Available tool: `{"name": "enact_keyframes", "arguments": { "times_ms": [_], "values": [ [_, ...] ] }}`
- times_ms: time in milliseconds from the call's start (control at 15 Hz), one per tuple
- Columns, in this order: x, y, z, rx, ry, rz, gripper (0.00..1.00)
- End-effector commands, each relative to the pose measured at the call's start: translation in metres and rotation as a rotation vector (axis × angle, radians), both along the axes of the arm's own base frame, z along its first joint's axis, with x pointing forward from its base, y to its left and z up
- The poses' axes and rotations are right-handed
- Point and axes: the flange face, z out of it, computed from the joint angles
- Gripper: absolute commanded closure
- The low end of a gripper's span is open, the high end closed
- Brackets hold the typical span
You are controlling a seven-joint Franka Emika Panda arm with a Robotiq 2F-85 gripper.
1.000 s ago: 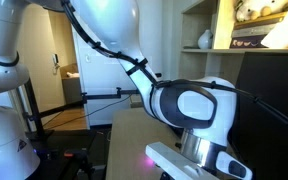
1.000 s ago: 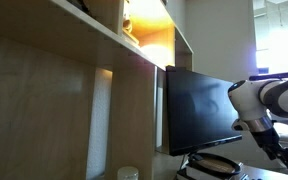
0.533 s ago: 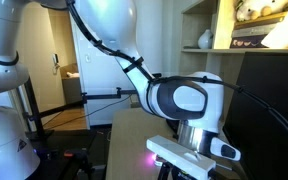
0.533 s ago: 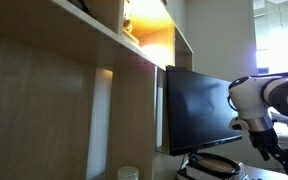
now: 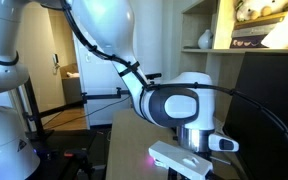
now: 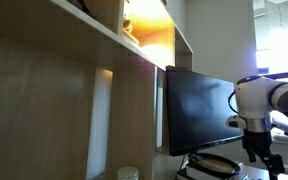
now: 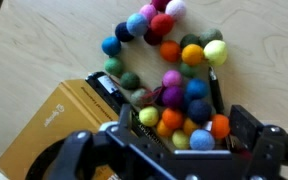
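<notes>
jaws stand well apart in the wrist view, and the gripper [image 7: 167, 96] straddles the thick end of a string of felt balls [image 7: 174, 50]. One dark finger [image 7: 119, 88] sits at the edge of the clump beside the yellow book [image 7: 52, 118], and the other is on the far side. i cannot tell whether the pads are pressing the balls or only bracketing them, because the soft clump fills the gap and hides any contact. the balls lie on the pale wooden table [image 7: 269, 40], bunched under the wrist, with a looser tail curling away toward the top of the view. that suits a downward approach at the densest part, where there is the most to catch. the book lies flat, touching or just beside the heap, so there is little room on that side. in an exterior view the arm [image 6: 259, 105] hangs in front of a dark monitor [image 6: 194, 110].
</notes>
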Motion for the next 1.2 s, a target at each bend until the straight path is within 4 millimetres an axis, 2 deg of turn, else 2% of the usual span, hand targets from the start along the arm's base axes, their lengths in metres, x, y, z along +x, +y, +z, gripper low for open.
{"name": "enact_keyframes", "arguments": {
  "times_ms": [0, 267, 333, 467, 1133],
  "values": [
    [0.0, -0.001, 0.0, -0.001, 0.001, -0.003, 0.0],
    [-0.001, -0.001, -0.003, 0.0, 0.005, -0.003, 0.0],
    [0.002, -0.006, 0.004, 0.005, -0.005, -0.026, 0.0],
    [0.003, -0.009, 0.004, 0.012, -0.006, -0.048, 0.0],
    [0.002, 0.011, -0.035, -0.039, 0.037, 0.018, 0.0]
  ]
}}
